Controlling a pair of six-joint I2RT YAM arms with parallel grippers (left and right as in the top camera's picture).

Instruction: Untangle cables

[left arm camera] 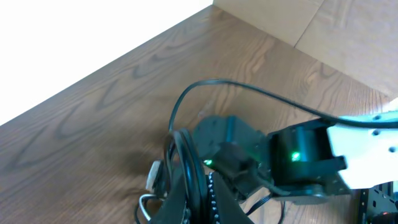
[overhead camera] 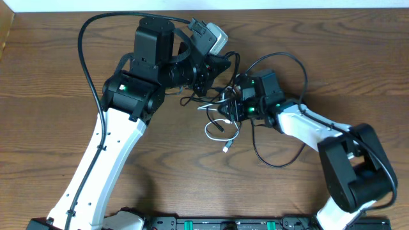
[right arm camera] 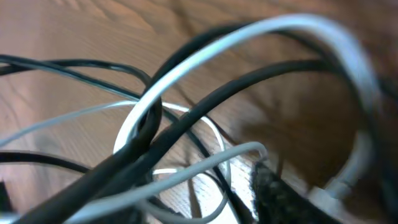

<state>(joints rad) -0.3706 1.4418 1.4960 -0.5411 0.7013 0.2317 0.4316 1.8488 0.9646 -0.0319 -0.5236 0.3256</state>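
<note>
Near the centre of the wooden table (overhead camera: 57, 76), slightly toward the top of the overhead frame, the two cables lay knotted together between the tips of both arms. The white cable (overhead camera: 214, 133) formed small loops just below the knot, and one of its plug ends trailed toward the lower middle of the frame. The black cable (overhead camera: 271, 165) ran out of the same knot and swung in a wide loop toward the lower right, lying flat on the wood beside the right arm's white link. The left claw (overhead camera: 218, 66) reached in from the upper left and was clenched. In its wrist view dark cord curled around the fingers at the bottom edge, but it was not clear whether any strand was pinched between them. The right claw (overhead camera: 231, 105) came in from the right with its tip among the strands at the knot. Whether it was released or clenched could not be told, because the overhead view hid the fingers under cord and the wrist view was a blurred close-up. That close-up showed a white strand arching across the top of the frame over several crossing black strands. A thinner white loop lay on the wood beneath them, and a dark finger (right arm camera: 277, 196) showed at the lower right.
</note>
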